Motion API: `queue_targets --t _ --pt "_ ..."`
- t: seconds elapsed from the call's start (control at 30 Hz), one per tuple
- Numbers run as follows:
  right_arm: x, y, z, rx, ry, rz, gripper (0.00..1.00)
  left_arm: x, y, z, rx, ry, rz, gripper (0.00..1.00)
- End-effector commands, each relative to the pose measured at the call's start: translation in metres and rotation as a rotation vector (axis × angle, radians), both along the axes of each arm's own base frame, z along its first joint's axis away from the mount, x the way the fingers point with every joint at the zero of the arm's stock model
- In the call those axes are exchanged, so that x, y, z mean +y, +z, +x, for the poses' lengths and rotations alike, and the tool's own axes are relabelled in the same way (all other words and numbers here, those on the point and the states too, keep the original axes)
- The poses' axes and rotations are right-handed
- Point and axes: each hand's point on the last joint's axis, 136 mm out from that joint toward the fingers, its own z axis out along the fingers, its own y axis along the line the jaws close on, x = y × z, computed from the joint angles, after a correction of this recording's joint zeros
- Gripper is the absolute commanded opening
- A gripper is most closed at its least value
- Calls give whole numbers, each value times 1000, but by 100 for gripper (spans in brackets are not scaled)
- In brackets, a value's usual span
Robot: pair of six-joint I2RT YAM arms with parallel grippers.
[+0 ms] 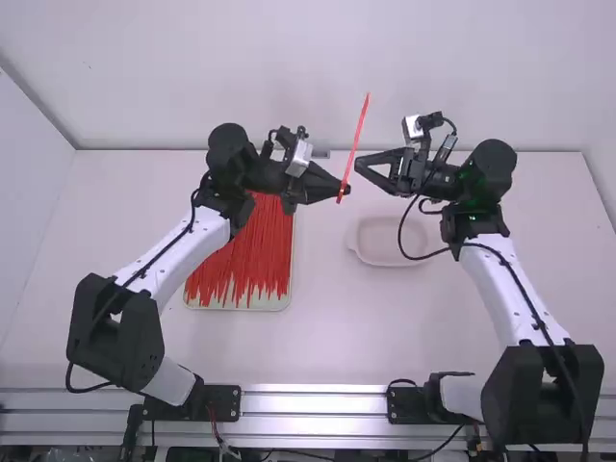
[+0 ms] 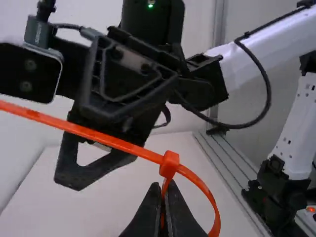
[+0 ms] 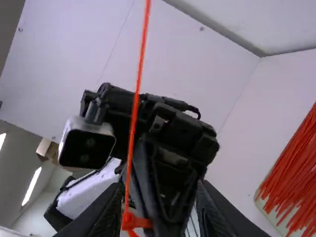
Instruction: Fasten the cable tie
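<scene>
Above the table, the cable tie is looped, tail through its head and pointing to 1 o'clock. My left tool, at its 9 o'clock, is pinched shut on the strap below the head. The right tool, at 3 o'clock, is beside the tail; its grip I cannot tell. Next, I reckon: pull the tail tight.

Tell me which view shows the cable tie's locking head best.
The left wrist view: the locking head sits close up, the strap threaded through into a loop, right at the left hand. The high view shows mainly the raised tail; the right wrist view shows a thin line of strap.
</scene>
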Motion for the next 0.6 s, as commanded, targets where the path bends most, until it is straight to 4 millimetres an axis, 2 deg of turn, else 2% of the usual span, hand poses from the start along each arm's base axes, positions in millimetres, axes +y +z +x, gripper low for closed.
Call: queue_targets --t 0.0,0.13,0.17,0.27,0.3,0.57 --pt "9 14 -9 -80 24 -1 40 0 1 4 21 14 3 2" --pt "18 14 -14 -79 50 0 39 -1 -2 10 40 49 8 2" --pt "21 14 -15 -79 53 2 36 -1 -3 12 44 59 8 2" --pt "26 15 -16 -76 55 6 3 -2 -3 12 46 58 9 2" --pt "27 15 -17 -76 59 6 0 -1 -3 12 49 63 9 2" --pt "23 14 -15 -95 48 1 0 -2 -8 14 79 73 22 2"
